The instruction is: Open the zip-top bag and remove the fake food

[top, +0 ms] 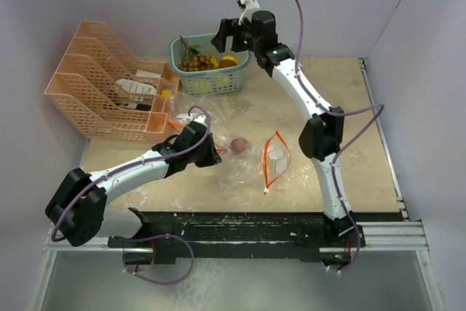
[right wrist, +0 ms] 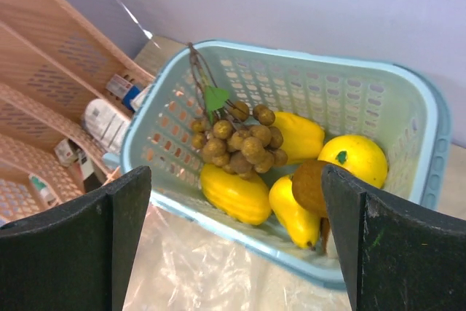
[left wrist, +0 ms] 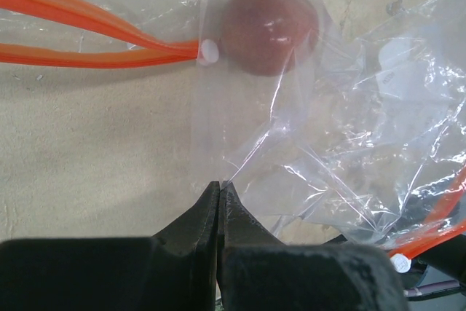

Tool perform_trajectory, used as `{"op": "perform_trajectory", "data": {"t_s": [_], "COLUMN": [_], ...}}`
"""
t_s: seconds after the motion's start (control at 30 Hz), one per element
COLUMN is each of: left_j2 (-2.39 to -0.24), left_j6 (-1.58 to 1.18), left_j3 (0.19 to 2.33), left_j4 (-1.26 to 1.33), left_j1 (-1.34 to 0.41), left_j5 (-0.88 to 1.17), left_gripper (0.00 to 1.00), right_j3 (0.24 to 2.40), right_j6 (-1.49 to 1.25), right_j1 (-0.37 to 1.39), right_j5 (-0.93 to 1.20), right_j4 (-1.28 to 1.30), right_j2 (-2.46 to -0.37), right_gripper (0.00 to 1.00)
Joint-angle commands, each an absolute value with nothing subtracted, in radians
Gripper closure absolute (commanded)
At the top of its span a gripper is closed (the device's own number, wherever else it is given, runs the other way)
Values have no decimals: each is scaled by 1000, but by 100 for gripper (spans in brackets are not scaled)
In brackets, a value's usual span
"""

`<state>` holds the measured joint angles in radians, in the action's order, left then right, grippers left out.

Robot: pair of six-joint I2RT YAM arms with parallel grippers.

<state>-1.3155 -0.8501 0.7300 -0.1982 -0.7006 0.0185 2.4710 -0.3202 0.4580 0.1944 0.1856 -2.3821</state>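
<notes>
– The left claw (left wrist: 220,196), how does it stand?
– Low over the tabletop (top: 349,107), jaws pressed together, with a fold of the zip-top bag (left wrist: 342,129) caught at their tips. The clear film lies crumpled and spreads away from the claw.
– Anything inside the bag?
– One glossy red-brown ball (left wrist: 268,27), seen through the film, just beside the white end of the orange zip strips (left wrist: 95,34).
– And the right claw (right wrist: 233,205)?
– Spread wide, nothing between its jaws, hanging above the light blue basket (right wrist: 429,129) at the far side.
– What is in the basket?
– The fake food: several yellow pieces (right wrist: 234,194), a brown cluster (right wrist: 237,140) of small balls with a stem and a green leaf lying on them, and a darker brown piece (right wrist: 309,187) touching the round yellow one.
– Anything else nearby?
– An orange file rack (top: 95,85) left of the basket, and a second bag (top: 277,158) with an orange zip lying left of the first.
</notes>
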Motion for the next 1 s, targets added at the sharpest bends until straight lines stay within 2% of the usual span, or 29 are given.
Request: {"op": "perform_trajectory", "data": {"t_s": [0.0, 0.07, 0.23, 0.4, 0.6, 0.7, 0.97], "left_j2": [-1350, -1365, -1390, -1409, -1439, -1462, -1517], "left_j6": [-859, -857, -839, -834, -842, -841, -834], "left_j3": [756, 767, 786, 782, 789, 797, 842], "left_j4": [-129, -124, -127, -114, -82, -74, -56], "left_j1": [-698, -700, -706, -707, -706, -706, -708], "left_j5": [36, 41, 42, 51, 71, 74, 89], "left_gripper": [100, 100, 100, 100, 100, 100, 100], "right_j3": [2259, 2095, 1724, 1357, 1057, 926, 671], "right_j6": [-287, -293, -335, -385, -359, -353, -510], "right_j1": [457, 457, 454, 453, 450, 451, 450], "right_j5": [211, 214, 223, 246, 136, 155, 144], "right_j4": [15, -68, -90, -116, 11, 52, 142], "right_j2": [-2115, -2005, -1750, -1462, -1165, -1032, -823], "right_gripper": [0, 1, 2, 13, 38, 46, 87]}}
